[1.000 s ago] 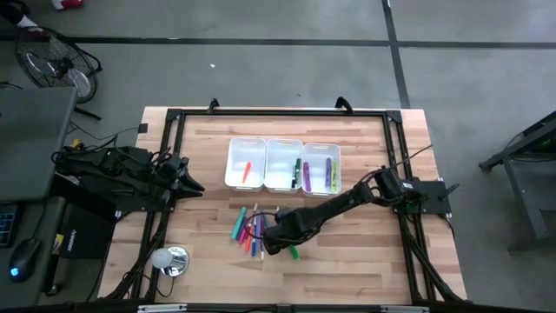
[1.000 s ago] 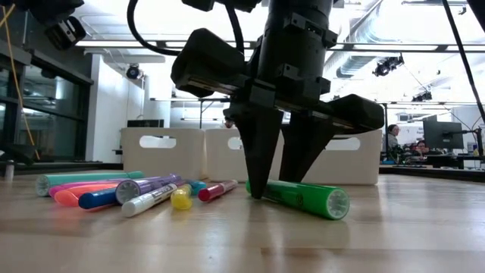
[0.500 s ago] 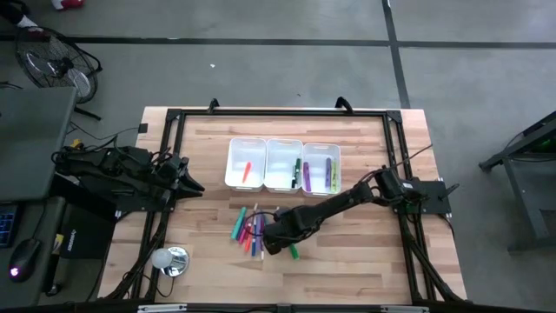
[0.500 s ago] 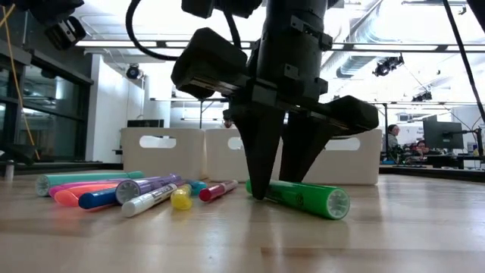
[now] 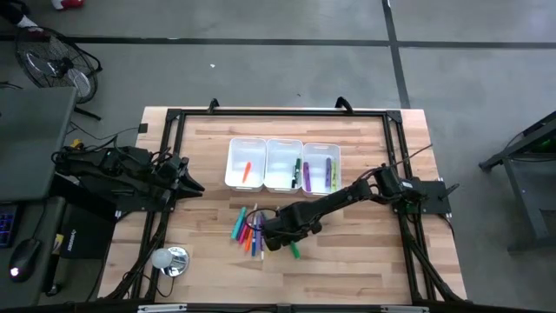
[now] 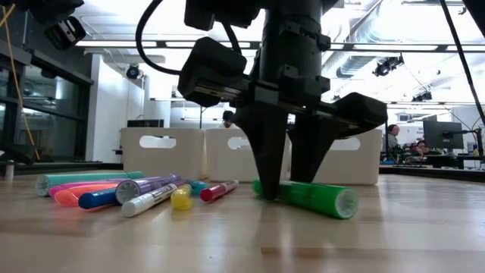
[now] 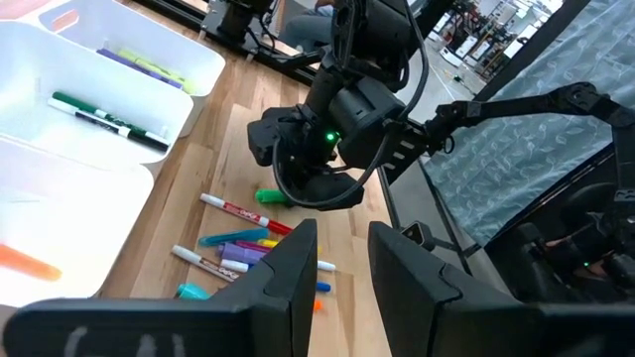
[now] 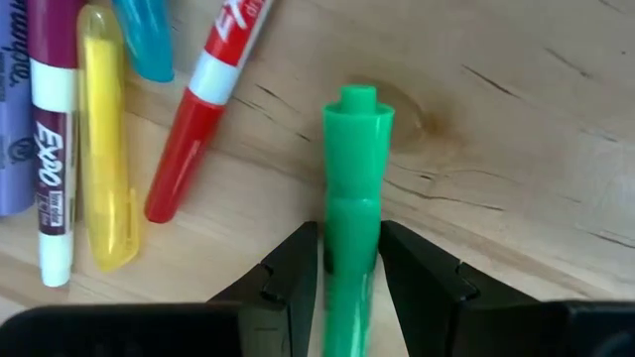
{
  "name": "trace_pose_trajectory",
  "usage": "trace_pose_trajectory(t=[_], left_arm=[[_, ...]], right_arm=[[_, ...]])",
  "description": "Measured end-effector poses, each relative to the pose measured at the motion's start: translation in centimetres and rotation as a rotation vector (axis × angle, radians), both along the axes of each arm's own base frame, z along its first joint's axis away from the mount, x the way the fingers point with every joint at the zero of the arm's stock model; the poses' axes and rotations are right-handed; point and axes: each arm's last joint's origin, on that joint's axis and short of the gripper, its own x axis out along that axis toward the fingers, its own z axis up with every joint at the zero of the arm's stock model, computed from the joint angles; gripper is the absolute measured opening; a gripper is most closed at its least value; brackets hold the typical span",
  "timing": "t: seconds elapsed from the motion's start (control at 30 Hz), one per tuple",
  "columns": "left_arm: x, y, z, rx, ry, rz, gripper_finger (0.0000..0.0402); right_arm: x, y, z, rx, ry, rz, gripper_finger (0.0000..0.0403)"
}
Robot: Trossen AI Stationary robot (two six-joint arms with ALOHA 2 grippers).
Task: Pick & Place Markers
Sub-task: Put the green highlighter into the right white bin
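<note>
Since a second ago the right gripper (image 6: 292, 193) has shifted slightly sideways, and the green marker (image 6: 311, 199) has slid a little with it along the wooden table (image 5: 365, 261). Its fingers now stand one on each side of the green barrel, pressed against it in the right wrist view, so they look clamped on the marker while it lies flat on the wood.

The marker's long axis runs straight ahead between the fingers, its small nub end pointing away from the wrist; seen from above, it lies roughly from 11 to 5 o'clock under the gripper. A straight lift should carry it level.

The loose markers (image 5: 247, 231), including a red one (image 8: 208, 109) and a yellow one (image 8: 102, 139), lie just beside it at 9 o'clock. The white bins (image 5: 282, 163) sit at 12 o'clock.

The left gripper (image 7: 332, 278) waits at the table's 9 o'clock edge, fingers slightly apart, well away, so the right arm is the nearer.
</note>
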Motion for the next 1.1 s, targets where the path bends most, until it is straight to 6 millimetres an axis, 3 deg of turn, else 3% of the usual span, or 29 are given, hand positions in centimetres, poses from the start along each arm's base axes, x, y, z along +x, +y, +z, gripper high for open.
trace_pose_trajectory(t=[0.13,0.37,0.7,1.1], left_arm=[[0.0,0.0,0.0,0.0,0.0,0.0,0.0092],[0.0,0.0,0.0,0.0,0.0,-0.001,0.0092],[0.0,0.0,0.0,0.001,0.003,-0.001,0.0092],[0.0,0.0,0.0,0.001,0.003,-0.002,0.0092]], right_arm=[[0.0,0.0,0.0,-0.002,0.003,0.005,0.0101],[-0.1,0.0,0.0,-0.004,0.007,0.016,0.0053],[-0.1,0.0,0.0,-0.025,-0.003,0.017,0.0053],[-0.8,-0.5,2.2,-0.069,-0.014,0.005,0.0053]])
